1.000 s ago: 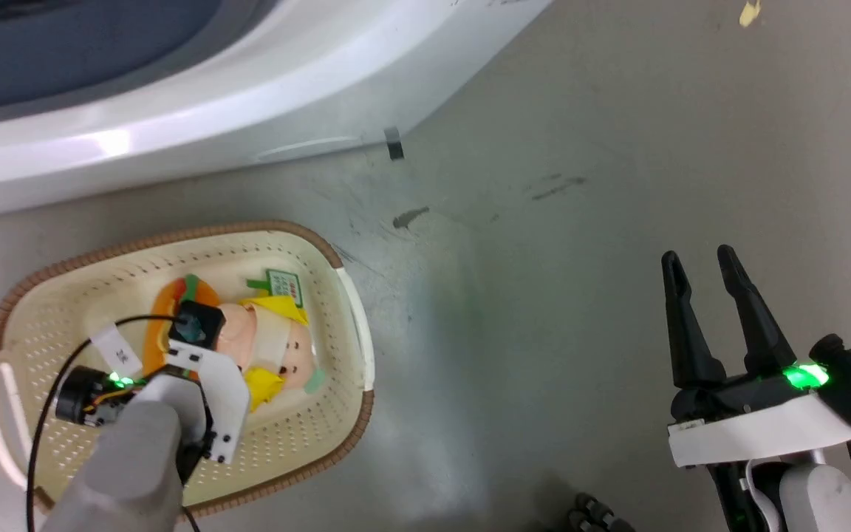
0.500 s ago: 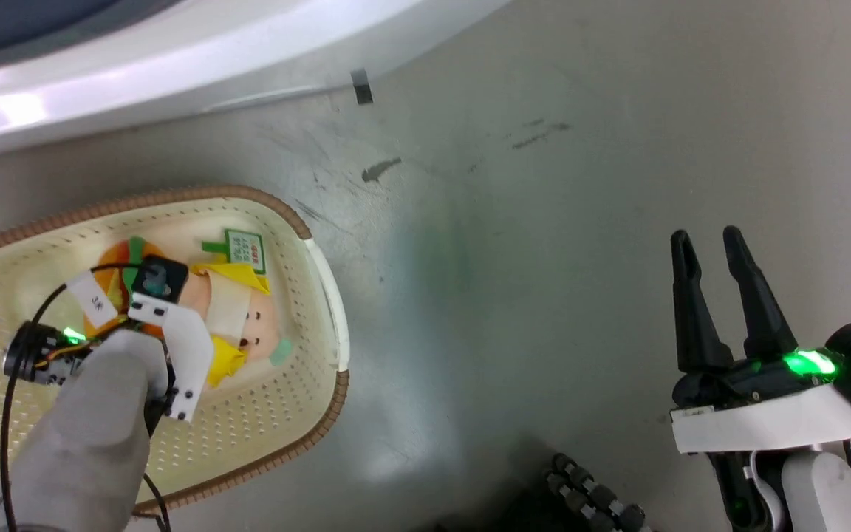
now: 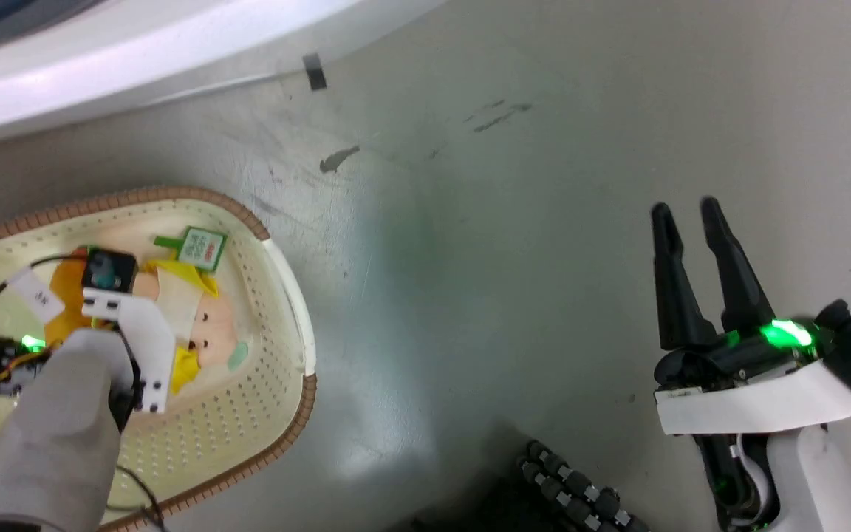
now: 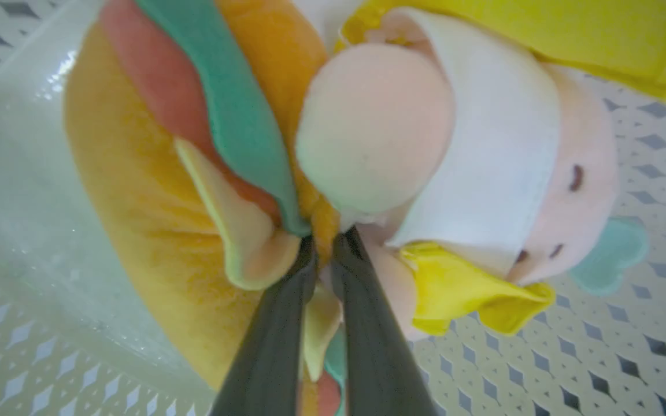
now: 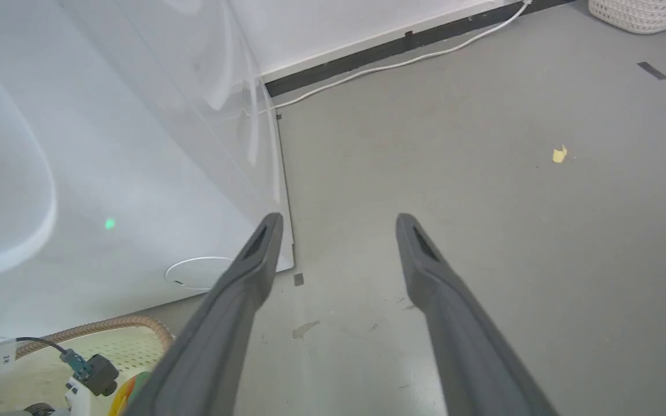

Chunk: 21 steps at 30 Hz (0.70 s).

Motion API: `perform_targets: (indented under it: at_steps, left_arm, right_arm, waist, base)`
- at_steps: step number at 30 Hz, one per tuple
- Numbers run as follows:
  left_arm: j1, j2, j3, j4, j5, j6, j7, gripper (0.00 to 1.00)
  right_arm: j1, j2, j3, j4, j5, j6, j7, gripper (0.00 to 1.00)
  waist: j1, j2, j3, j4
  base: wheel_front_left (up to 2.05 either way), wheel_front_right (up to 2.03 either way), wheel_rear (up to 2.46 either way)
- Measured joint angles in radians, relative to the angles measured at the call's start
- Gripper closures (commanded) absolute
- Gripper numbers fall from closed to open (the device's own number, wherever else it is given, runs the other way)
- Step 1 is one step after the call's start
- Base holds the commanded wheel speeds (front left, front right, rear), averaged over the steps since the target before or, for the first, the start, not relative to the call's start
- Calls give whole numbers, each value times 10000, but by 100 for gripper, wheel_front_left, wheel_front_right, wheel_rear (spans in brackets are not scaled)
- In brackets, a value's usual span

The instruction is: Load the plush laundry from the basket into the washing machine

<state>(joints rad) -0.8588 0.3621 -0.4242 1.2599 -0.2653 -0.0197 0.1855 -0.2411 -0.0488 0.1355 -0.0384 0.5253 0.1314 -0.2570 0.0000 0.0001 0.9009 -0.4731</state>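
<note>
Starting with the head view, I judge this to be the pick step. My left arm reaches down into the basket, which sits on the floor near the washing machine. The arm's wrist covers part of the plush laundry, which lies inside the basket toward its right end. From this angle I cannot tell how the left fingers stand. The right gripper hangs over bare floor, well apart from the basket, its fingers parted and empty.

In the left wrist view, the left gripper is drawn almost together, pinching a fold of fabric where the toy's orange striped part meets its peach body. The toy looks soft and squashy. It has a burger-like bun with pink and green bands, a round peach limb, a white band, yellow cloth, and small dark eyes on the face. The basket's perforated bottom lies close behind it, so I cannot tell whether it has left the basket.

In the right wrist view, the right fingers are spread over the floor, with the washer's white front to their left. I think the next move calls for a straight lift clear of the woven rim, then a carry toward the drum. The hold is on a thin fold, so the toy may slip or dangle.
</note>
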Motion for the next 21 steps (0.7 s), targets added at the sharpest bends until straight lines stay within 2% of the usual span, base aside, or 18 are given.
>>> perform_targets:
  at_steps: [4, 8, 21]
  left_arm:
    - [431, -171, 65, 38, -217, -13, -504, 100]
    - [922, -629, 130, 38, -431, -117, -1081, 100]
    - [2543, -1695, -144, -318, -744, -780, -3359, 100]
  right_arm:
    - [-145, 2, -82, 52, -198, 2, 0, 0]
    - [-128, 0, -299, 98, -646, 0, 0, 0]
    - [799, -2, -650, 272, -2648, 0, 0, 0]
  waist:
    - [1, 0, -502, 7]
    - [0, 0, -1276, 250]
    - [-1, 0, -4336, 1651]
  base:
    - [0, 0, 0]
    - [0, 0, 0]
    - [0, 0, 0]
